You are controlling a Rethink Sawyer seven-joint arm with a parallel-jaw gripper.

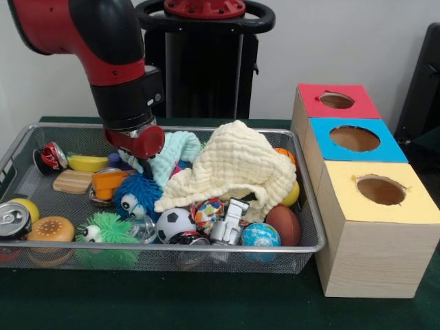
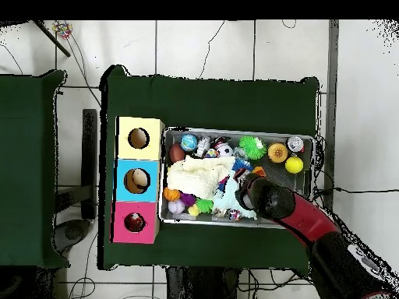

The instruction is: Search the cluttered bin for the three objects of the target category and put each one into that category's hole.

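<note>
The silver wire-mesh bin (image 1: 172,245) is full of toys and also shows in the overhead view (image 2: 234,131). My gripper (image 1: 140,152) reaches down into the bin's left-middle part, beside a mint cloth (image 1: 177,150) and above a blue fuzzy ball (image 1: 136,195). Its tip is sunk in the clutter. From overhead the gripper (image 2: 249,191) is at the edge of the cloths. The hole (image 1: 336,100) in the red-topped box is at the far right, outside the bin, and also shows from overhead (image 2: 135,223).
A pale yellow cloth (image 1: 234,168) covers the bin's middle. Around it lie a soccer ball (image 1: 174,223), globe ball (image 1: 260,236), brown football (image 1: 283,223), green fuzzy ball (image 1: 110,230), burger toy (image 1: 50,229) and crushed cans (image 1: 49,157). Blue-topped (image 1: 355,139) and yellow-topped (image 1: 380,190) boxes stand beside the red one.
</note>
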